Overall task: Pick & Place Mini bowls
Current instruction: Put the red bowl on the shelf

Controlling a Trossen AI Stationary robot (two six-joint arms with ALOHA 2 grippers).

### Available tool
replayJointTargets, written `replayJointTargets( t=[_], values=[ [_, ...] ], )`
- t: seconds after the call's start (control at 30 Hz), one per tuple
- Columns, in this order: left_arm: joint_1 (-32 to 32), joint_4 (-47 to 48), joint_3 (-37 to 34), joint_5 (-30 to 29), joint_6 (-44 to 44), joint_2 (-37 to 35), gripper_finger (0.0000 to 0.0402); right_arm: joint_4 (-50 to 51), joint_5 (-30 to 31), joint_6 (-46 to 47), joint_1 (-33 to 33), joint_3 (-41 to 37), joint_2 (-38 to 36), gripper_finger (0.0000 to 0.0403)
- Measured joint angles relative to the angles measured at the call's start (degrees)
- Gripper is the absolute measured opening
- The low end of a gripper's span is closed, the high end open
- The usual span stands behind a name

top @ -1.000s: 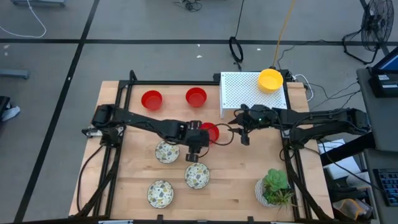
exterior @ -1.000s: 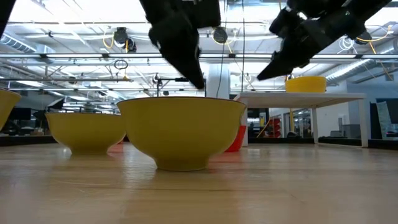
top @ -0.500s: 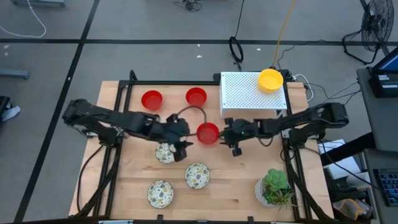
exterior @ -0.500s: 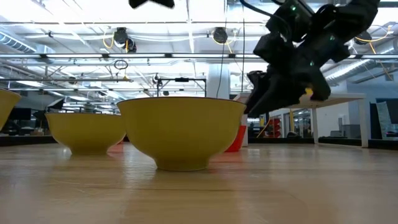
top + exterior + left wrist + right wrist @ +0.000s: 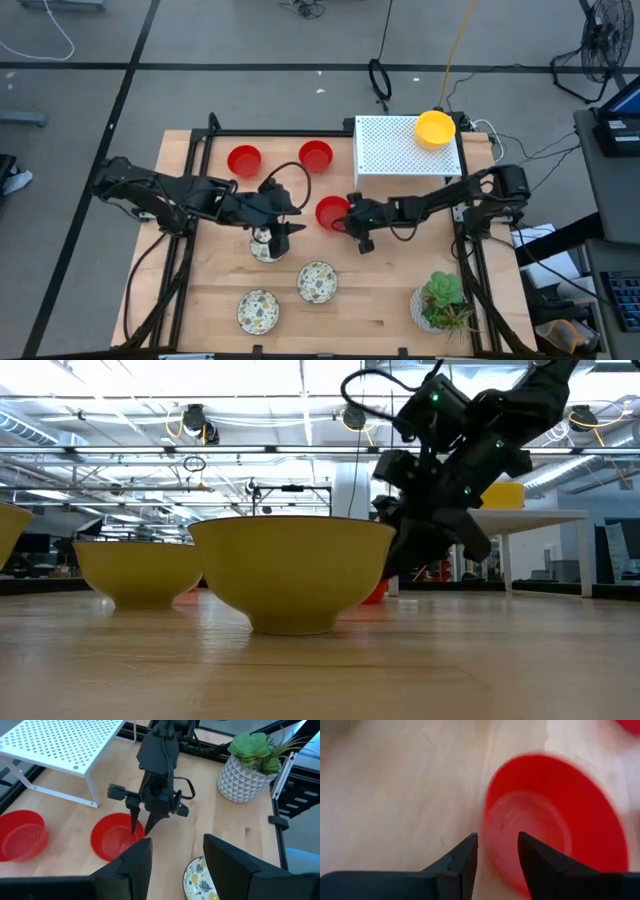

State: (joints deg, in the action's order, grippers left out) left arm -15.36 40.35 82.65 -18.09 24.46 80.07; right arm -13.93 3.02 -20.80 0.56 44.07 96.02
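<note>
Watching the last second, I see my left end effector [image 5: 277,237] has let go of the red mini bowl [image 5: 332,211] mid-worktop and backed over a speckled mini bowl [image 5: 264,244], jaws half open and empty. My right end effector [image 5: 141,823] has swung in, its parted jaws straddling that red bowl's rim, not yet visibly clamped. The handover looks underway, though the blurred right wrist view leaves contact uncertain.
</note>
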Motion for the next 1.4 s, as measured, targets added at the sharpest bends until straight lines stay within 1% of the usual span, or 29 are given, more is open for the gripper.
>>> replayJointTargets(
  t=[0.07, 0.13, 0.3, 0.33, 0.5, 0.63, 0.73, 0.77, 0.83, 0.93, 1.0, 1.07, 1.23, 1.4],
  values=[
    [-0.10, 0.19, 0.00, -0.06, -0.12, -0.02, 0.0182, 1.59, 0.16, 0.08, -0.04, 0.92, 0.80, 0.0117],
    [-0.12, 0.17, 0.00, -0.04, -0.17, -0.02, 0.0182, 2.17, 0.16, 0.15, 0.25, 1.34, 1.11, 0.0097],
    [-0.25, 0.17, 0.00, -0.01, -0.12, -0.04, 0.0182, 3.11, -0.03, 0.15, 1.14, 1.32, 0.17, 0.0016],
    [-0.25, 0.19, 0.00, -0.01, -0.22, -0.04, 0.0182, 2.81, -0.06, 0.26, 1.44, 1.32, -0.22, 0.0009],
    [-0.52, 0.17, 0.00, 0.01, -0.83, -0.04, 0.0182, 1.40, -0.26, 0.19, 4.06, 1.32, -5.25, 0.0003],
    [-0.52, 0.14, 0.00, 0.01, -2.63, -0.04, 0.0182, 0.76, -0.17, 0.16, 5.61, 1.34, -12.80, 0.0002],
    [-0.52, 0.12, 0.00, -0.01, -3.18, -0.04, 0.0182, 0.91, 0.01, 0.28, 5.18, 1.34, -18.80, 0.0002],
    [-0.52, 0.12, 0.00, 0.01, -3.19, -0.04, 0.0182, 1.09, 0.42, 0.57, 4.62, 1.36, -20.65, 0.0002],
    [-0.52, 0.12, 0.00, 0.00, -3.21, -0.04, 0.0182, 2.60, 3.17, 0.77, 3.14, 1.41, -23.94, 0.0001],
    [-0.49, 0.12, 0.00, 0.01, -3.32, -0.04, 0.0182, 6.06, 9.52, 1.21, 0.04, 1.41, -27.29, 0.0001],
    [-0.47, 0.12, 0.00, -0.01, -3.56, -0.04, 0.0182, 8.17, 12.88, 2.82, -2.75, 1.59, -28.46, 0.0001],
    [-0.47, 0.12, 0.00, -0.01, -4.24, -0.04, 0.0182, 11.74, 14.78, 4.97, -5.79, 2.92, -28.69, 0.0001],
    [-0.39, 0.08, 0.00, -0.03, -5.94, -0.04, 0.0182, 20.50, 15.00, 6.62, -13.38, 8.16, -26.19, 0.0001],
    [-0.36, 0.10, 0.00, -0.04, -5.96, -0.04, 0.0182, 30.71, 14.96, 7.92, -20.52, 15.29, -21.75, 0.0000]
  ],
)
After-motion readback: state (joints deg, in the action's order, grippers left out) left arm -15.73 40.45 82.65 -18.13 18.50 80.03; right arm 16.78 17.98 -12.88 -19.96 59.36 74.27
